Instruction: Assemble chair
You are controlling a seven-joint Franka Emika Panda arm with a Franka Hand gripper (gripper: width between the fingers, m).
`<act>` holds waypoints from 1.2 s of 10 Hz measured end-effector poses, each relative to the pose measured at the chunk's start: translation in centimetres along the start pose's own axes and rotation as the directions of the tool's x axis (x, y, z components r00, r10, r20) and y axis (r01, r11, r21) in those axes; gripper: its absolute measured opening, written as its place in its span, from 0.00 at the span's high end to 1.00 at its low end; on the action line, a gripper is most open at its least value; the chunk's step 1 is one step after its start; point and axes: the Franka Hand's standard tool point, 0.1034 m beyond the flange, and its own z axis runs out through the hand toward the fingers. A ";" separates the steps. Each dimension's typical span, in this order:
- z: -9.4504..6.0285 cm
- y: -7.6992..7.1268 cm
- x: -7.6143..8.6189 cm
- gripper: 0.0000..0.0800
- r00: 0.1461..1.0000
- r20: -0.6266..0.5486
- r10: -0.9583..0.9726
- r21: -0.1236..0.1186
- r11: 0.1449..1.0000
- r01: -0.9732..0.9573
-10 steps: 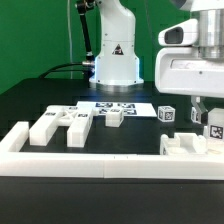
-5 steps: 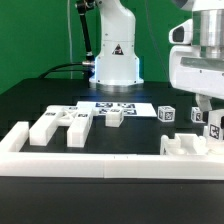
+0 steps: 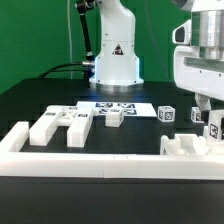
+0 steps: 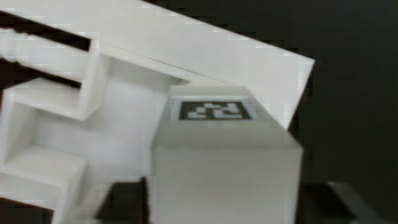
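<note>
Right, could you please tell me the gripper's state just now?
The gripper: partly open at a white tagged chair block, and opening.

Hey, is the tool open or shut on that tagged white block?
Partly open. In the wrist view the tool is opening at the tagged white block.

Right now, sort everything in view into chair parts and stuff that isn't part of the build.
Chair parts: paired pieces at the exterior view's left; small block; tagged cube; tagged block at the far right; big slotted piece.
Not parts: marker board; border rail; robot base.
</note>
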 end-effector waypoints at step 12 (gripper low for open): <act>-0.1 -0.4 -0.9 0.19 0.503 -0.013 -0.864 0.002 0.503 0.864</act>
